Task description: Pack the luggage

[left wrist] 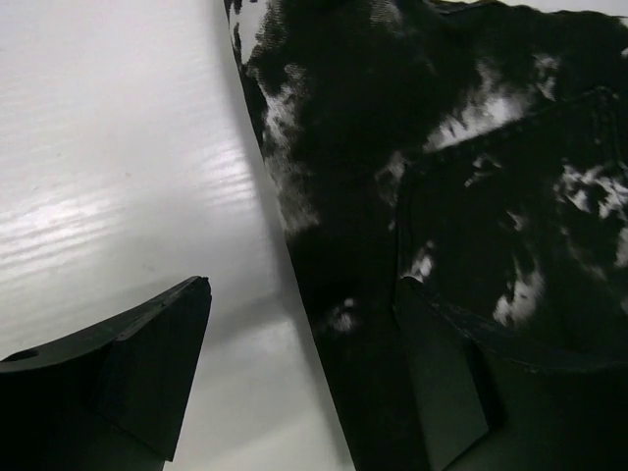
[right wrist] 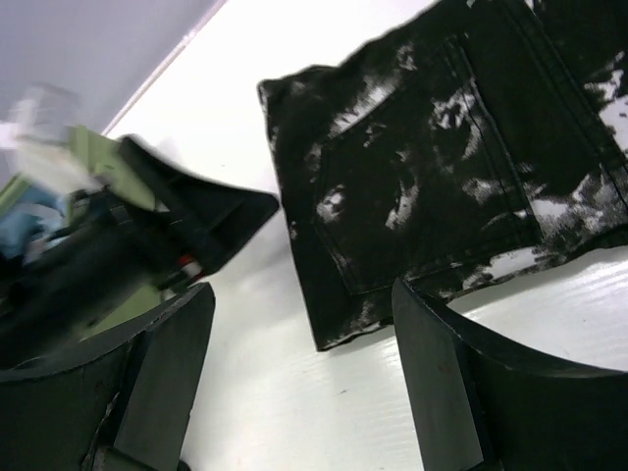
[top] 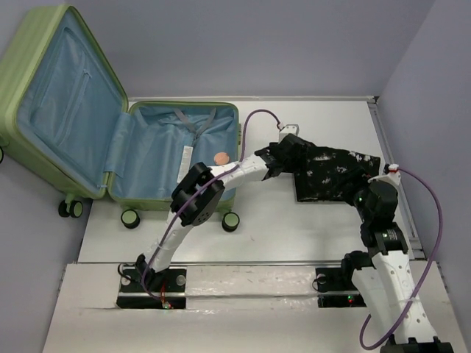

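While the luggage (top: 66, 110) lies open, the left gripper (left wrist: 304, 285) straddles the edge of the black-and-white garment (top: 335, 173), jaws apart, perhaps touching it, and the right gripper (right wrist: 302, 289) hangs spread nearby.

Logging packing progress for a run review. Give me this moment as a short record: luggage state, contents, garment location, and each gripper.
luggage: large light-green hard-shell suitcase, open, blue lining showing, on the white table
contents: small round peach-coloured object by the right rim
garment: folded black-and-white patterned garment, flat on the table right of the suitcase, not packed
left gripper: open, one finger over the table, the other over the garment's edge
right gripper: open, facing a garment corner, holding nothing
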Motion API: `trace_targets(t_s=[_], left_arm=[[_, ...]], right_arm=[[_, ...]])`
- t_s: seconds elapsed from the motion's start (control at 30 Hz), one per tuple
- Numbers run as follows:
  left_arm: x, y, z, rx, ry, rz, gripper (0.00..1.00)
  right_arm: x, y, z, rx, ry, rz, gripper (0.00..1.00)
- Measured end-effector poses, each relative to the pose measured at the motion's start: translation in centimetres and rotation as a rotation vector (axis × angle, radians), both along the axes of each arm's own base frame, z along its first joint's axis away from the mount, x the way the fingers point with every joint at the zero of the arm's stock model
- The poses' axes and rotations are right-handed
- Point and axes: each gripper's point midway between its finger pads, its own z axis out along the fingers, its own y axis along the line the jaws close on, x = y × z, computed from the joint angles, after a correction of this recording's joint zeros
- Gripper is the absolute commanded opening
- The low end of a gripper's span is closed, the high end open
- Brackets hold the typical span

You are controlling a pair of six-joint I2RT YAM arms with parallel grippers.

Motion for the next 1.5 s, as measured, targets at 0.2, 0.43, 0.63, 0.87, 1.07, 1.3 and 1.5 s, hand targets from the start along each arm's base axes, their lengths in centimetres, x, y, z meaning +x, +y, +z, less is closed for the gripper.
trace_targets(t_s=[0.2, 0.43, 0.63, 0.87, 1.07, 1.3, 1.5], left_arm=[[2.2, -2.0, -4.4, -0.017, 0.078, -0.025, 0.81], [2.6, -4.5, -4.9, -0.111, 0.105, -0.044, 0.06], [2.7, -3.5, -5.0, -0.172, 0.090, -0.034, 0.06], [2.8, 3.9, -4.8, -0.022, 0.084, 0.000, 0.06], [5.0, 9.9, -4.8, 0.155, 0.036, 0.055, 0.06], [5.3, 12.8, -4.8, 0.222, 0.022, 0.072, 0.06], [5.3, 12.7, -4.8, 0.224, 0.012, 0.064, 0.06]], right_arm=[[-0.6, 1.0, 3.0, -0.014, -0.082, 0.069, 0.78], [-0.6, 2.0, 2.1, -0.023, -0.044, 0.140, 0.78], [-0.2, 2.0, 0.5, -0.050, 0.018, 0.162, 0.99], [1.6, 1.8, -3.4, -0.062, 0.159, 0.158, 1.00], [3.1, 0.0, -7.6, -0.109, 0.304, 0.075, 1.00], [5.1, -2.1, -12.7, -0.134, 0.482, 0.029, 1.00], [7.2, -0.5, -12.9, -0.081, 0.440, 0.130, 1.00]])
